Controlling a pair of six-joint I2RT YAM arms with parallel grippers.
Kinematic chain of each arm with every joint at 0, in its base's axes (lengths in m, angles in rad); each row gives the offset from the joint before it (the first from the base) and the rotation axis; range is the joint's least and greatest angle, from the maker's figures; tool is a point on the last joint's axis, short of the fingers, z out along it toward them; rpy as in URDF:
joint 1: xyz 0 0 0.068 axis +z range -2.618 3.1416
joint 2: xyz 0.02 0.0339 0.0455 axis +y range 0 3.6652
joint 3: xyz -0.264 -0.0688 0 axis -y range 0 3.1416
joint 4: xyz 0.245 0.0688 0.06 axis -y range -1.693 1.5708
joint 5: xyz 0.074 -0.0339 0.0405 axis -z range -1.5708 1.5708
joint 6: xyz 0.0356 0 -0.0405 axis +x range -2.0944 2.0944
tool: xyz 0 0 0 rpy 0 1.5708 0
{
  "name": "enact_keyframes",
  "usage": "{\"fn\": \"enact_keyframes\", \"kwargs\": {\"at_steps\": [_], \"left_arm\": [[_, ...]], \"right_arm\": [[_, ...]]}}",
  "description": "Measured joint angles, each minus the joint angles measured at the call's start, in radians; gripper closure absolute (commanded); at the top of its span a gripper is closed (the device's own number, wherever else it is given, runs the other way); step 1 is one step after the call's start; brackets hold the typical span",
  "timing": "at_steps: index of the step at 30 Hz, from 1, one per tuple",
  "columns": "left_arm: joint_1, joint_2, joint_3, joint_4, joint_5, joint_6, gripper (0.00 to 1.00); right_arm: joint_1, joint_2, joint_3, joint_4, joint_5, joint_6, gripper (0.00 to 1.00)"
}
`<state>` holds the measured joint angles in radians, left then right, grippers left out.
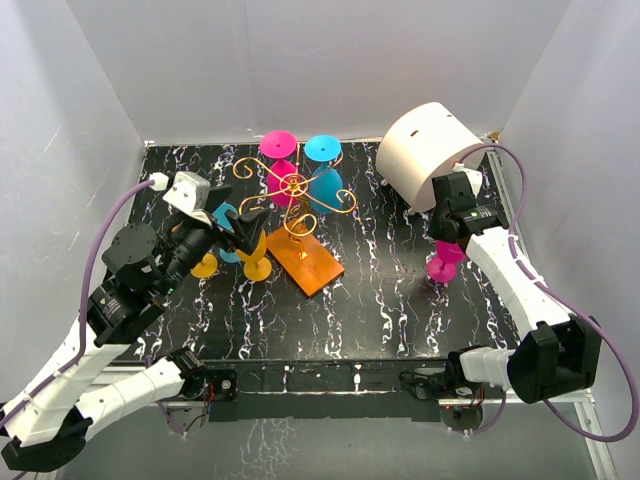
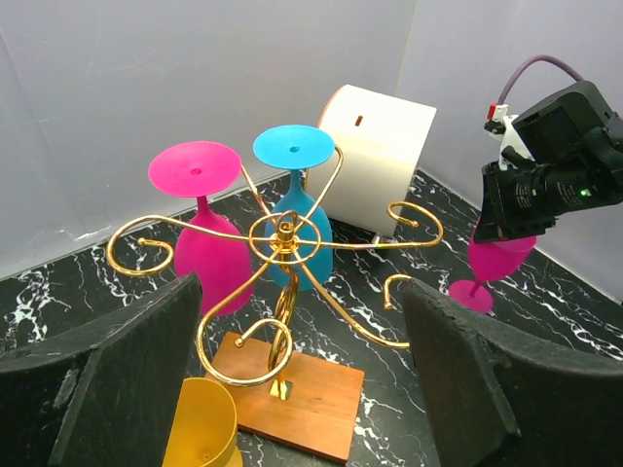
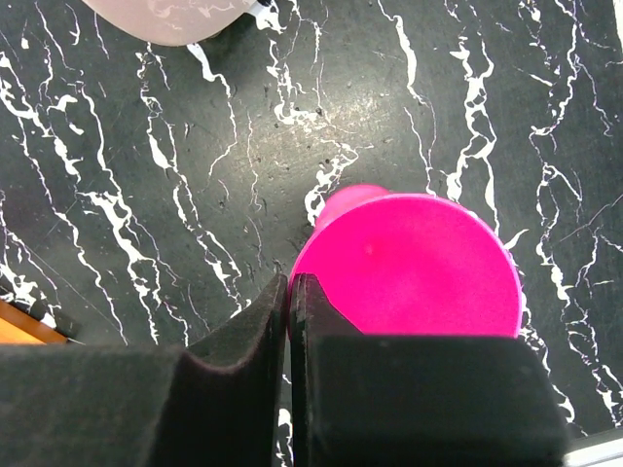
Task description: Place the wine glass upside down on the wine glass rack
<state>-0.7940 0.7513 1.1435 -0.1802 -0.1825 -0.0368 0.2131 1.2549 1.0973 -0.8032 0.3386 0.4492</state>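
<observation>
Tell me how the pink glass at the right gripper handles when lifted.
The pink wine glass is probably light, stiff plastic, given its opaque colour. Narrow stem and small foot suggest it tips easily. Its smooth wall may slip.

Left arm: white shells, black joint housings.
Right arm: white links, black blocky elbow.
Cables: grey-purple, one off each wrist, white plugs.
Fingers: black, wedge-shaped, matte pads.
Status light: green dot on right wrist housing.

The right hand hides part of the pink glass; yellow glass cut off below.
</observation>
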Motion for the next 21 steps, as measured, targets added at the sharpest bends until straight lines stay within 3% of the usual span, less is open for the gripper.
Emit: {"fn": "enact_keyframes", "kwargs": {"at_steps": [11, 15, 21], "left_arm": [[0.000, 0.034, 0.034, -0.007, 0.049, 0.000, 0.14], [0.000, 0.049, 0.041, 0.002, 0.069, 0.000, 0.02], [0.000, 0.081, 0.060, 0.019, 0.100, -0.011, 0.01]], "right_arm": [[-0.002, -0.029, 0.001, 0.001, -0.047, -0.011, 1.00], [-0.004, -0.083, 0.025, -0.001, -0.100, -0.009, 1.00], [-0.004, -0.199, 0.068, 0.038, -0.172, -0.003, 1.00]]}}
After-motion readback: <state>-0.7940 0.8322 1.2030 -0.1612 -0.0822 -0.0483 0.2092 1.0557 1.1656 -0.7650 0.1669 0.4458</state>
